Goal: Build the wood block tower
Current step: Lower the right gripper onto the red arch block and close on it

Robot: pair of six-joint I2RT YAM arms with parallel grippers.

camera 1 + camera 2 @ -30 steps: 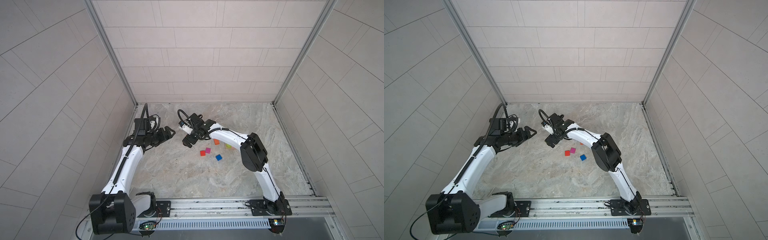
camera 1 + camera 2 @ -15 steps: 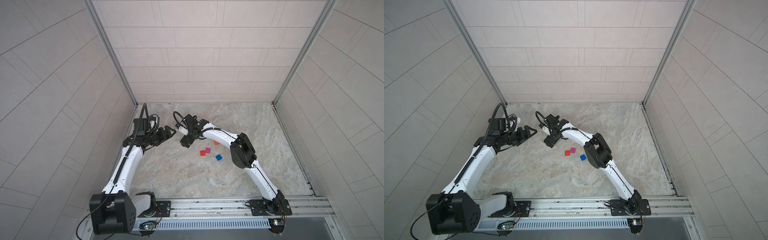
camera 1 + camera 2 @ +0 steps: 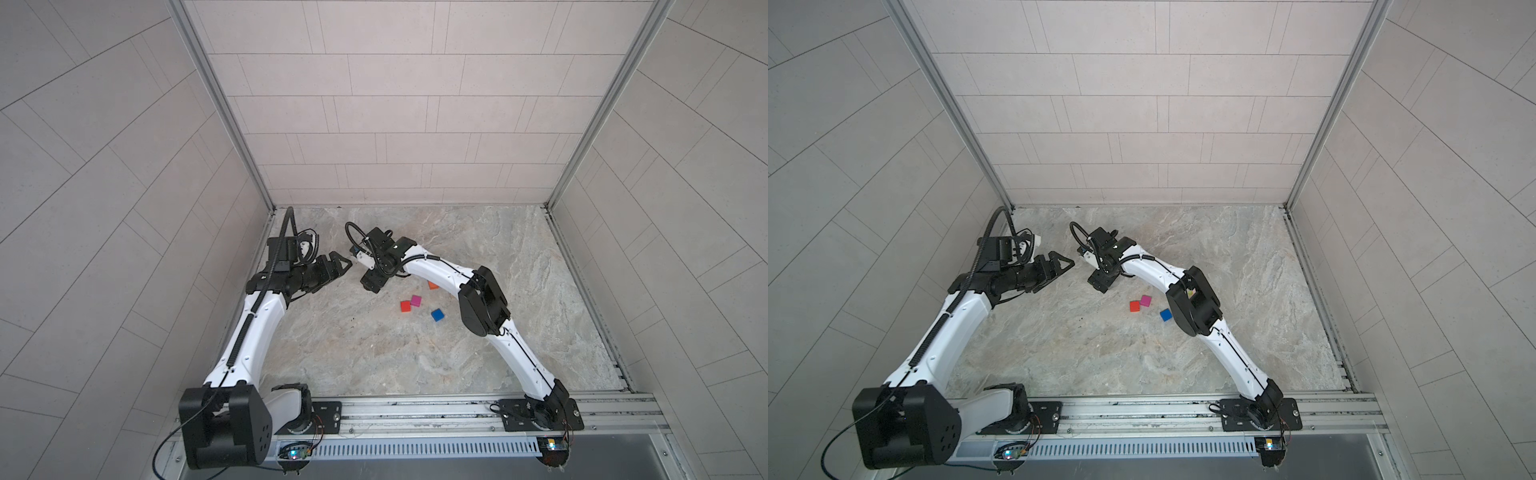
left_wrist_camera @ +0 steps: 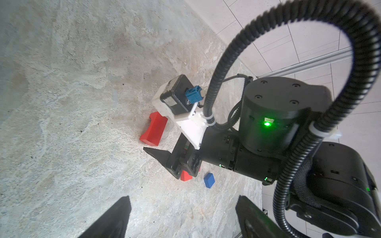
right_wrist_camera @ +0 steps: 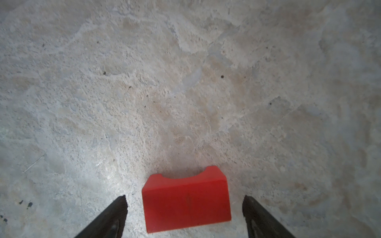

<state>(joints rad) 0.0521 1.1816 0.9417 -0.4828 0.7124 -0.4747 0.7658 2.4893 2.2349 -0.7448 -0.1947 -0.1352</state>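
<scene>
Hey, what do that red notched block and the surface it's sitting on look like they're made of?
The red notched block is probably painted wood: it has an even, opaque matte red coat, crisp edges, faint speckling and no gloss. The tabletop looks like stone or a stone-print laminate, with mottled grey-beige veining, a dull finish and small dark specks. The pictures do not settle which of the two it is.
</scene>
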